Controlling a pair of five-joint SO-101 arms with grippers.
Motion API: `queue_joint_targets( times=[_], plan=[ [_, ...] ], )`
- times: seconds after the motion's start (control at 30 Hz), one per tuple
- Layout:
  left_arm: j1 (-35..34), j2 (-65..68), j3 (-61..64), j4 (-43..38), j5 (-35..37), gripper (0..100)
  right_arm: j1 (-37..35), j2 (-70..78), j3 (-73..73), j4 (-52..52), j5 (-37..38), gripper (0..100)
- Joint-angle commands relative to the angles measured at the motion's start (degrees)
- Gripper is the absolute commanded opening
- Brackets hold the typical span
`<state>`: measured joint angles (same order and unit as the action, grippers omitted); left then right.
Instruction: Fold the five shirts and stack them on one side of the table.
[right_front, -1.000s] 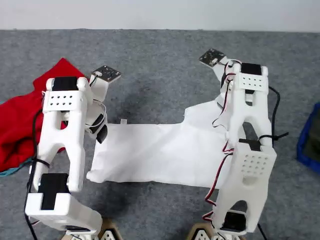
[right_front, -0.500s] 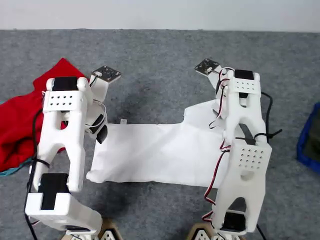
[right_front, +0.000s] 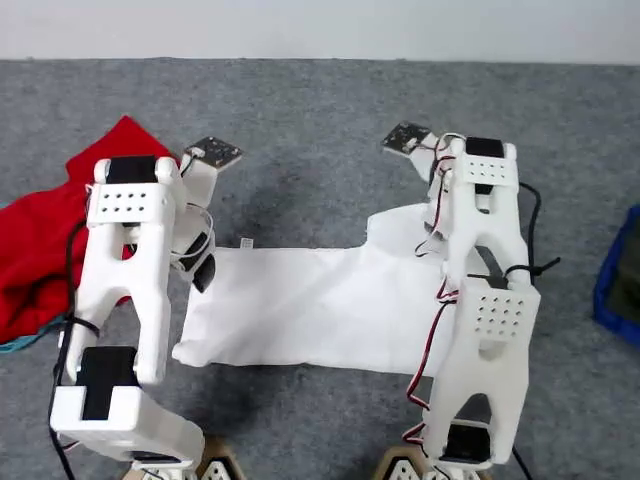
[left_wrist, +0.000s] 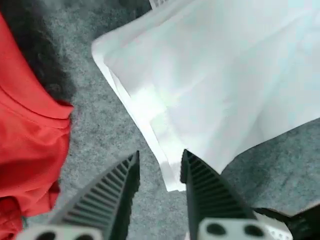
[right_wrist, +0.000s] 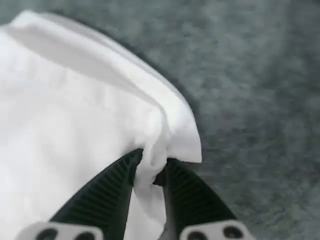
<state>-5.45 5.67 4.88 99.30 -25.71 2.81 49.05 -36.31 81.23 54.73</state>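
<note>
Your right gripper (right_wrist: 153, 157) pinches a bunched fold at the edge of the white shirt (right_front: 320, 305), its fingers clamped tight on the cloth. The shirt lies spread across the middle of the grey table (right_front: 320, 120), stretching from one arm to the other. Your left gripper (left_wrist: 160, 156) hovers over the shirt's opposite end with its fingers apart, the layered hem lying below the gap between them. You cannot tell from these views whether the fingers touch the cloth. A red shirt (right_front: 40, 240) sits crumpled on the table's left side, just beside the left arm and near the white shirt's end without touching it. A blue shirt (right_front: 622, 275) shows at the far right edge, well apart from the others.
</note>
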Motion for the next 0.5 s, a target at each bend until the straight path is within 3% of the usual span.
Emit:
queue_joint_targets(
  times=[0.0,0.13,0.47],
  plan=[
    [0.2,-2.7,1.8,1.3,0.7,13,-2.9,-3.8,-1.2,7.0,1.1,0.9],
    [0.1,-2.7,3.6,1.3,0.7,13,-4.4,-6.8,-1.3,14.4,5.7,0.9],
    [0.5,-2.7,3.6,1.1,0.6,9,-4.4,-15.2,-0.6,21.8,6.6,0.9]
  ],
)
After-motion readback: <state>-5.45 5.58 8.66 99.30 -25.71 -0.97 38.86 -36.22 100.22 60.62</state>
